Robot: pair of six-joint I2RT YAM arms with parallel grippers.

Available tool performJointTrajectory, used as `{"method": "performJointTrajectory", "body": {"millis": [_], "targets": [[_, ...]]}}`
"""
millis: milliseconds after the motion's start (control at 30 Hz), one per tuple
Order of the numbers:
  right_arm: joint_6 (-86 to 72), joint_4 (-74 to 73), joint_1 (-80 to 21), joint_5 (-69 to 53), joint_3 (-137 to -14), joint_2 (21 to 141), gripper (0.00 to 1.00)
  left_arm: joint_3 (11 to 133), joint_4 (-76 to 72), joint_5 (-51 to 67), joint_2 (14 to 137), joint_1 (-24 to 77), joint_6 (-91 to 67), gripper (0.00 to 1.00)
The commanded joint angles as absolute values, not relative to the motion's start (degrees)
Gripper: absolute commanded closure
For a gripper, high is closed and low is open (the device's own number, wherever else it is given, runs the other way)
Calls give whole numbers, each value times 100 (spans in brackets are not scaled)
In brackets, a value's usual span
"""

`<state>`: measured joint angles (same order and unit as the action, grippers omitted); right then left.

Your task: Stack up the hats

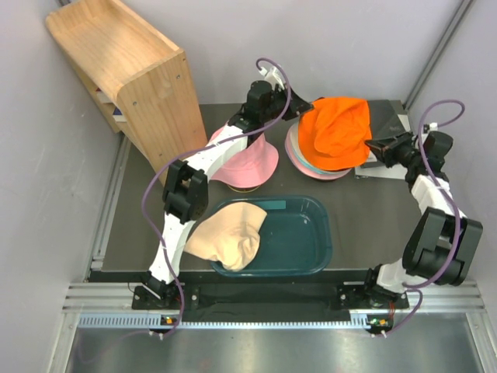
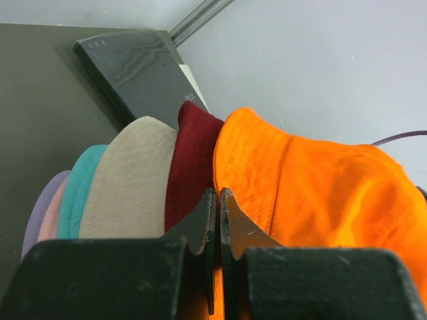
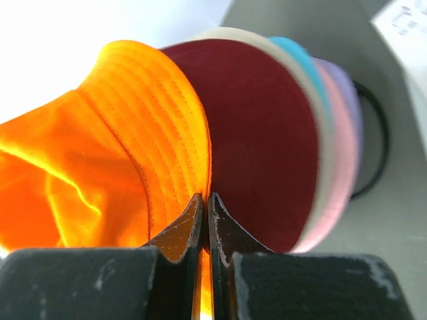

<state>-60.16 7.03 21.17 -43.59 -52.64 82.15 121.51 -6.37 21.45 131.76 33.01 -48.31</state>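
An orange hat [image 1: 335, 130] hangs stretched over a stack of hats [image 1: 304, 162] at the back middle of the table. My left gripper [image 1: 293, 109] is shut on the orange hat's left brim [image 2: 230, 200]. My right gripper [image 1: 376, 145] is shut on its right brim [image 3: 193, 180]. Under it the stack shows maroon [image 2: 193, 160], beige [image 2: 130, 180], teal [image 2: 77, 193] and lavender [image 2: 40, 213] brims. A pink hat [image 1: 250, 162] sits left of the stack. A peach hat [image 1: 227, 237] lies over the left rim of the tub.
A dark teal plastic tub [image 1: 299, 237] stands at the front middle. A wooden shelf unit [image 1: 128, 74] stands at the back left. A dark flat box [image 1: 386, 116] lies right of the stack at the back right. A black wire ring [image 3: 373, 143] shows under the stack.
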Motion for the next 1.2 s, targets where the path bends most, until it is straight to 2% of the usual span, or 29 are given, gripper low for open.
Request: {"method": "performJointTrajectory", "body": {"millis": [0,333,633,900,1167], "targets": [[-5740,1116,2118,-4201,-5159,8621,100,12393,-563,1995,13298,3226,-4746,100],[-5783,1555,1952,-3929,-5212,9237,100,12533,-352,1741,13649,3155,-4500,100],[-5388,1284,1697,-3534,-5616,9905,100,12665,-36,1372,13878,3146,-4027,100],[-5063,1029,1530,-3393,-5528,9906,100,12639,615,791,13939,3138,-3665,100],[-4869,633,932,-3551,-5415,9423,100,12691,97,1344,14036,3155,-3568,100]]}}
